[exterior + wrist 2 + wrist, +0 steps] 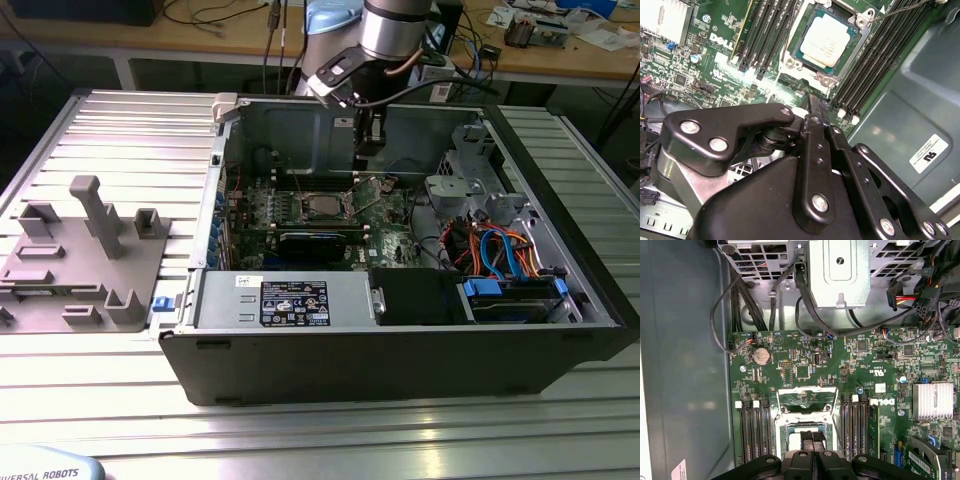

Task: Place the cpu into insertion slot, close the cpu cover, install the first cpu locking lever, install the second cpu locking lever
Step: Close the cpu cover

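Gripper (pixel 365 150) is hanging over the green board inside the open computer case (pixel 400 350) on the table (pixel 300 430), its fingertips (pixel 807 440) pressing together on nothing. Just beneath it the cpu (pixel 825 37) is sitting flat in the insertion slot (pixel 827 80), while the cpu cover (pixel 805 390) is standing tilted up, open.

In the first wrist view the claw (pixel 812 440) hides much of the insertion slot (pixel 789 434); the picture's edge cuts off the claw's linkage in both wrist views
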`<act>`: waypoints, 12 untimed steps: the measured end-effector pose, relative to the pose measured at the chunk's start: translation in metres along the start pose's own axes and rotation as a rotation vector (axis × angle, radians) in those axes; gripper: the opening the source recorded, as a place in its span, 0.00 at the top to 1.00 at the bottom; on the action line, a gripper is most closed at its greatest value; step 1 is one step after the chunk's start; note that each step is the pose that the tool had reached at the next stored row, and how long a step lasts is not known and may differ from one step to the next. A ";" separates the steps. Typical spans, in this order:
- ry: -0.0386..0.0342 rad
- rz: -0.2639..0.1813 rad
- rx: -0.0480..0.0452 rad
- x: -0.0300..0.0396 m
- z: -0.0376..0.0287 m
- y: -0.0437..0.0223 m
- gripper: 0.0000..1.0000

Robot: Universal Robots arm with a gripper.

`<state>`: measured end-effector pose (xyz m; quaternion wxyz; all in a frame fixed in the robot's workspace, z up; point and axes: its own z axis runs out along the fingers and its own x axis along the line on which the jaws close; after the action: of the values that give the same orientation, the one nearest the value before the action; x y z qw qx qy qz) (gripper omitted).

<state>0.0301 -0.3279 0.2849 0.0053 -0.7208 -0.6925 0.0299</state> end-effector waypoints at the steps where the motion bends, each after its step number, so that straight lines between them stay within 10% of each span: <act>1: 0.0000 0.000 0.0001 0.0000 0.0000 0.0003 0.89; 12: 0.0000 0.000 0.0001 0.0002 -0.0002 0.0037 0.89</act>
<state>0.0338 -0.3279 0.2849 0.0053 -0.7208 -0.6925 0.0299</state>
